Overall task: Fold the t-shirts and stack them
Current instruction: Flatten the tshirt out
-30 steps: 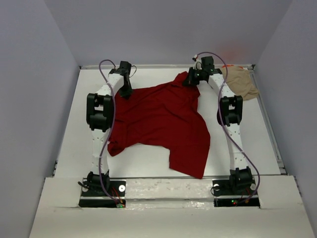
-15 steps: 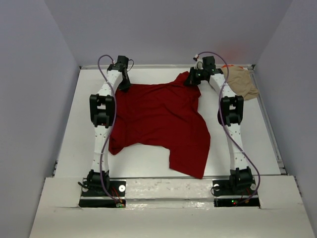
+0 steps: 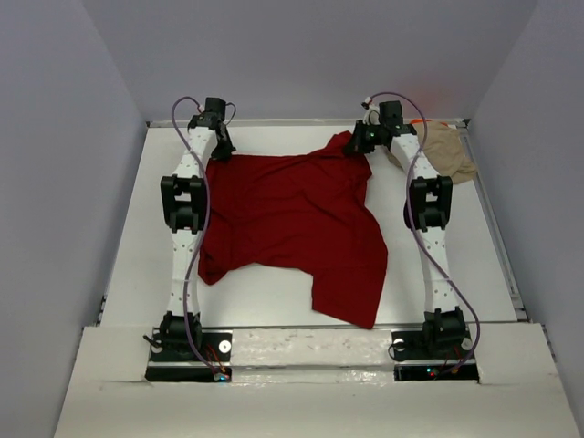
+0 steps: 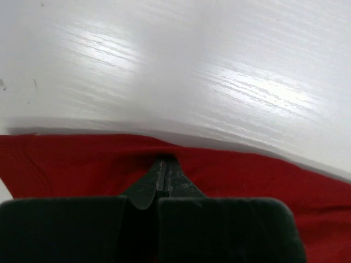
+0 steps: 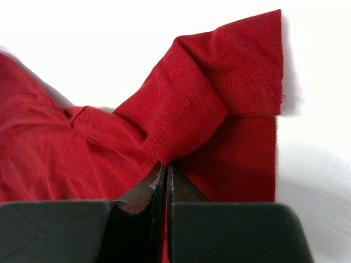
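Dark red, soft short-sleeved t-shirt (image 3: 292,219) spread over the white table top (image 3: 137,237) between the two arms.

Near end: uneven hem, left corner bunched close beside the left arm, right corner reaching nearest the bases in a long flap. Not flat enough yet for a fold.

Far end: pinched at both sides.
- Left gripper (image 3: 220,153) clamped tight on the far left edge of the red cloth, fingertips pressed together with the fabric drawn into a small peak at them.
- Right gripper (image 3: 359,144) closed on the far right corner, on a sleeve with a stitched hem doubled over and bunched at the tips.

Probably held this way, one pinch at each side of the far edge, to pull the shirt taut and lay it square before the first fold. Fairly straight far edge between the two grips, consistent with that reading. Judged part-way through the task: tan t-shirt already folded and stacked.

Farther right, past the right gripper: plain tan t-shirt (image 3: 447,151) folded into a flat, rough rectangle in the far right corner. Seemingly apart from the red cloth, likely already folded and put on the stack. Thin sliver of bright orange fabric (image 3: 425,122) just behind it at the far wall, too small to describe further.

No bin, tray or basket in view; all cloth directly on the table.
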